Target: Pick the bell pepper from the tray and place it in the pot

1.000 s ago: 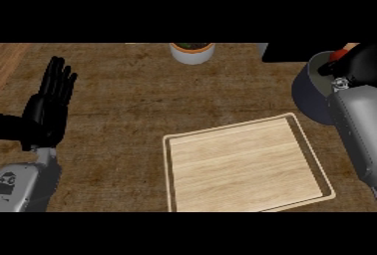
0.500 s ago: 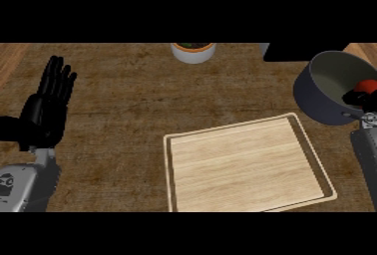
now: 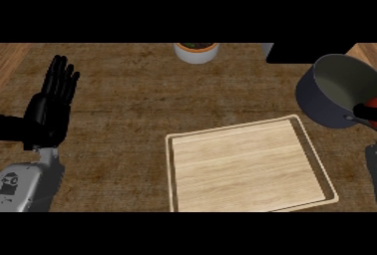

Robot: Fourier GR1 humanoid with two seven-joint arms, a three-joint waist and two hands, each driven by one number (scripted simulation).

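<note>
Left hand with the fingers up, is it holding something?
No, nothing. The left hand is open, its fingers straight and pointing up. It is over the counter at the view's left, apart from the tray.

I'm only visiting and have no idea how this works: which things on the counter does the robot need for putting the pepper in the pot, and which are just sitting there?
Part of the job:
- wooden tray, nothing on it
- dark pot, at the right edge
- red pepper, barely showing beside the pot

Just lying about:
- white plant pot, at the far edge

The open left hand, raised at the left, is my own.
</note>
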